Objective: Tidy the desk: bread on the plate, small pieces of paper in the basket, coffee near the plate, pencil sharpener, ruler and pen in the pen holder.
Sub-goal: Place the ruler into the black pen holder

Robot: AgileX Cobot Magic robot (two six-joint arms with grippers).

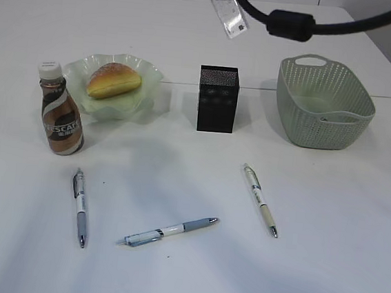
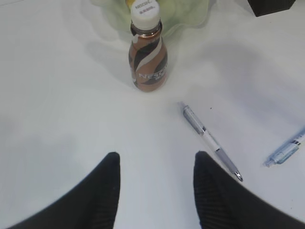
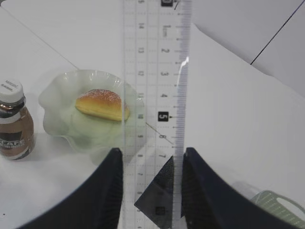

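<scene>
Right gripper point(image 3: 150, 164) clamps numbered ruler point(image 3: 155, 95); bottle point(image 1: 59, 111) reads NESCAFE.

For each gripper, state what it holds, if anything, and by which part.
Right gripper: transparent ruler, gripped near its middle. Left gripper: nothing, open above the table.

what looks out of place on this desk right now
Three pens lie scattered on the table, not in the black pen holder. The right gripper holds the clear ruler in the air.

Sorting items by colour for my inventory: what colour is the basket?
The basket is pale sage green with a perforated wall, clearest in the exterior view.
</scene>
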